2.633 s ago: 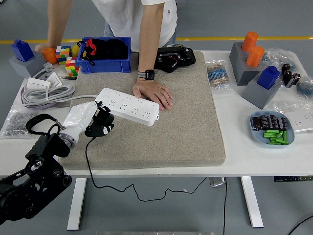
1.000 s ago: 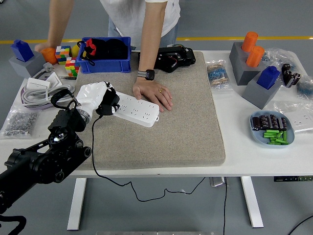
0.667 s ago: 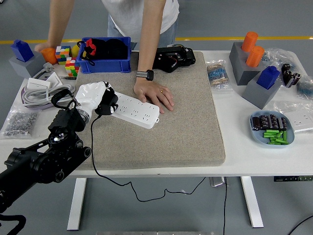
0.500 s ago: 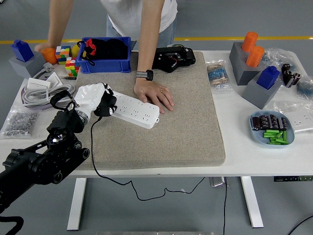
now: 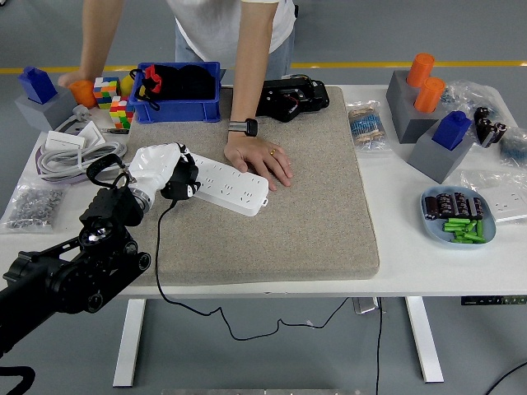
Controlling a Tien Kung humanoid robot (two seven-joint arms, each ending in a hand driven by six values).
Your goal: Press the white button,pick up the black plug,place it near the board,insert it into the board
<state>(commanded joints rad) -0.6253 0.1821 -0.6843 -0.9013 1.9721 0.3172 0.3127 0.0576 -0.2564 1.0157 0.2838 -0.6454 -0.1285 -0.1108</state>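
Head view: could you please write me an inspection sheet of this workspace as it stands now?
Surface: white table with a grey felt mat.
Job's things: white power strip lies on the mat; black plug sits at its left end.
Clutter: blue bin, colour cubes, orange cylinders, tray of green parts.
Grippers: left robot hand grasps the plug; right not in view.
Cables: black cord hangs off the near edge.
Surroundings: a person's hand steadies the strip.
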